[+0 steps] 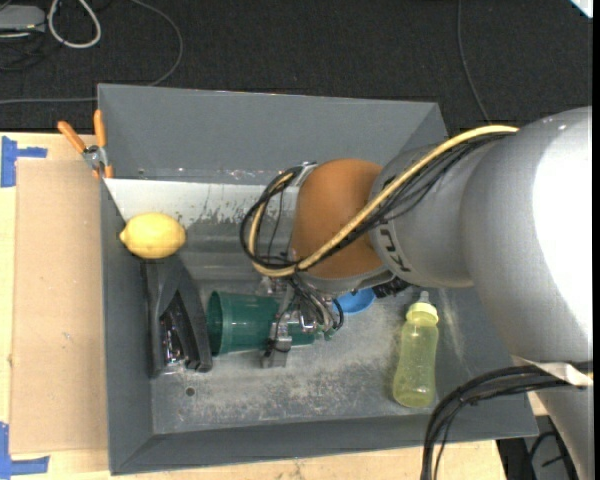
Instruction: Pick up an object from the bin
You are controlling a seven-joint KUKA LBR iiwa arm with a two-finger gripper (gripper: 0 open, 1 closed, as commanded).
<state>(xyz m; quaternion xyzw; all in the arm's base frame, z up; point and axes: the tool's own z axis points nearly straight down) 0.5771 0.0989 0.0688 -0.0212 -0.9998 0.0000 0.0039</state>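
Bin point(280, 118): grey metal, with sloping walls and a scuffed floor; a handful of loose things lie spread across the floor, none stacked on another
Arm point(525, 218): silver-grey, reaching in from the right and passing over the right half of the bin
Orange cover point(335, 213): rounded, fixed at the wrist above the middle of the bin, with yellow and black cables point(420, 173) looped around it
Green cup point(238, 321): dark green plastic, lying on its side in the middle of the floor, its mouth facing left towards the stapler and its base end under the hand
Stapler point(180, 333): black, lying lengthwise along the left wall, just beside the mouth of the cup
Bottle point(416, 363): small and pale yellow-green with a yellow top, lying on the right side of the floor, well apart from the cup
Lemon point(153, 236): yellow, in the far left corner, against the left wall above the stapler
Hand point(290, 330): low over the base end of the green cup; open or closed cannot be told, as the wrist and cables hide it
Blue thing point(358, 299): small, round-edged, mostly hidden under the wrist, between the cup and the bottle
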